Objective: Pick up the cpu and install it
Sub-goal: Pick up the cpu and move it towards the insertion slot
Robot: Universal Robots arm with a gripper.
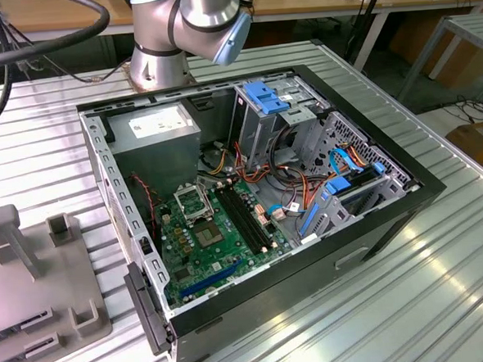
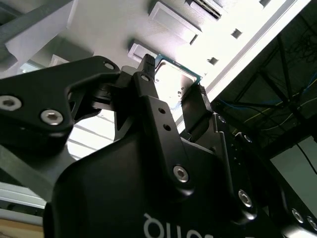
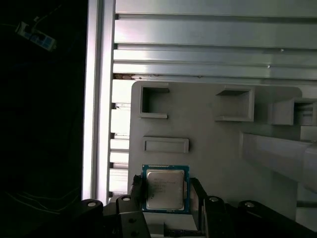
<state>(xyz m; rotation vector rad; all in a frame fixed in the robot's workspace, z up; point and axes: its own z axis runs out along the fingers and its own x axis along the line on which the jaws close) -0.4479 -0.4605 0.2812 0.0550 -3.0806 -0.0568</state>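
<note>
The gripper (image 3: 165, 183) clenched the cpu (image 3: 166, 191) at the grey fixture (image 3: 208, 134). Grasp appeared made; the socket (image 1: 195, 202), centre of the exterior view, looked unfilled.

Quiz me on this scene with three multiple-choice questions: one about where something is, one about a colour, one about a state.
1. Where is the cpu?
A) held by the gripper
B) on a shelf
C) in a person's hand

2. What colour is the motherboard?
A) red
B) green
C) white

3. How is the computer case?
A) shut
B) wrapped in plastic
C) open

Answers:
1 A: in both wrist views the fingers stand against two opposite sides of the chip, above the grey tray.
2 B: the board is green in the exterior view.
3 C: the case's side is off and its insides show.
</note>
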